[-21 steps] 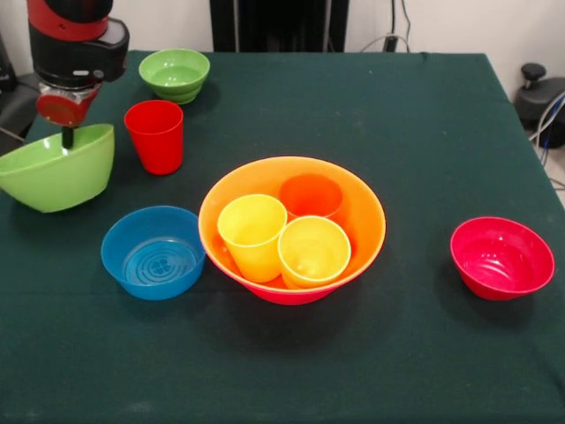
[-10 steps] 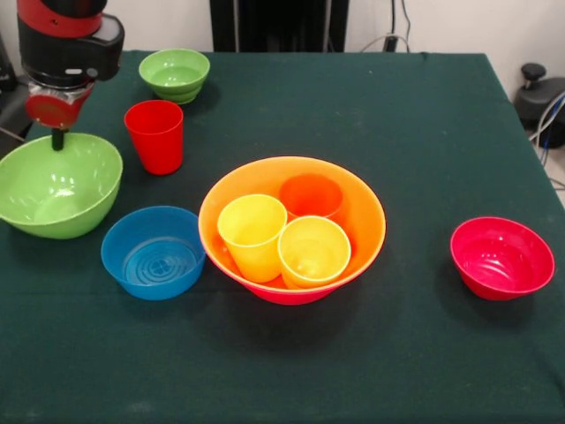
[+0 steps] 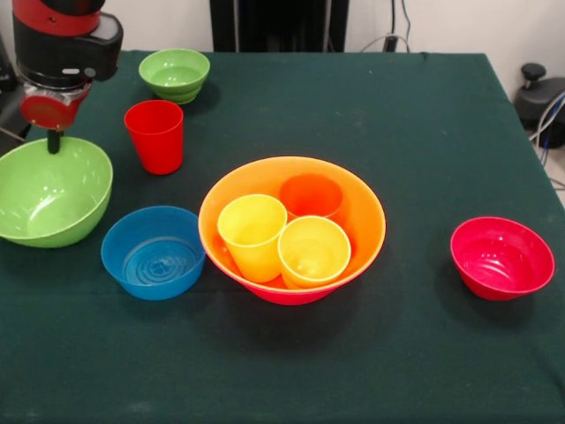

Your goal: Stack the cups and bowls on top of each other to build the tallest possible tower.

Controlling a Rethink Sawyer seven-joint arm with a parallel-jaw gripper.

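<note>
Now upright, big green bowl (image 3: pixel 48 193) shifted left, claw (image 3: pixel 54 141) at its rim

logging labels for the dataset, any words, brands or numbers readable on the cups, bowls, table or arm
None can be read.
The bowls and cups, such as the large orange bowl and the red cup, are plain plastic with no print.
The blue bowl shows only moulded rings inside, no lettering.
The arm shows no legible marking; the green tablecloth is bare of text.
</note>
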